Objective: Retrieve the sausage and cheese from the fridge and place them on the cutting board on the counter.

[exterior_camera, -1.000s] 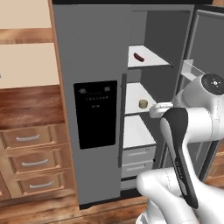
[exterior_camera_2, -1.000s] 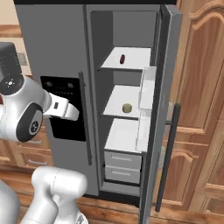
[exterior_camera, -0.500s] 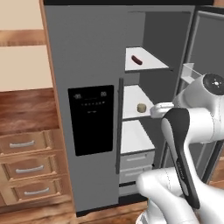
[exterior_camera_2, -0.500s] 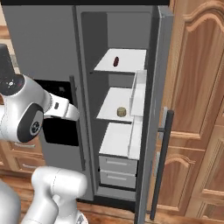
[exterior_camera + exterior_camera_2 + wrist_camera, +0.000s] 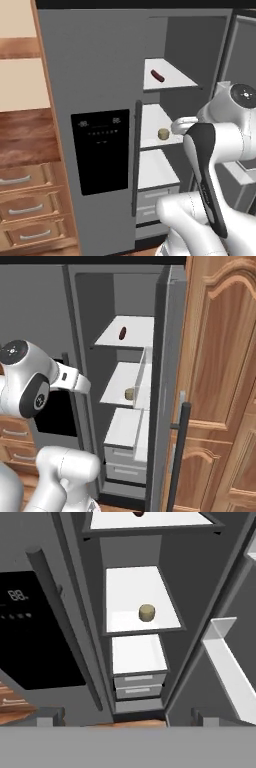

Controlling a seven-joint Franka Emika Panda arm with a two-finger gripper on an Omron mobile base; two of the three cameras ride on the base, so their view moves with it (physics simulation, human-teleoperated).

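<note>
The fridge [image 5: 95,90] door is open. The sausage [image 5: 157,76] lies on the top shelf and the cheese [image 5: 146,612] sits on the shelf below it. The claw [image 5: 127,719] is wide apart, holds nothing, and is well back from the cheese.

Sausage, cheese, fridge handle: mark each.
sausage [image 5: 157,75], left base view, middle of the link
cheese [image 5: 146,612], hand view, top face
fridge handle [image 5: 178,456], right base view, mid bar

Wooden drawers [image 5: 25,210] with silver handles, stacked at lower left; tall arched-panel wooden cabinet doors [image 5: 220,381] at right.
</note>
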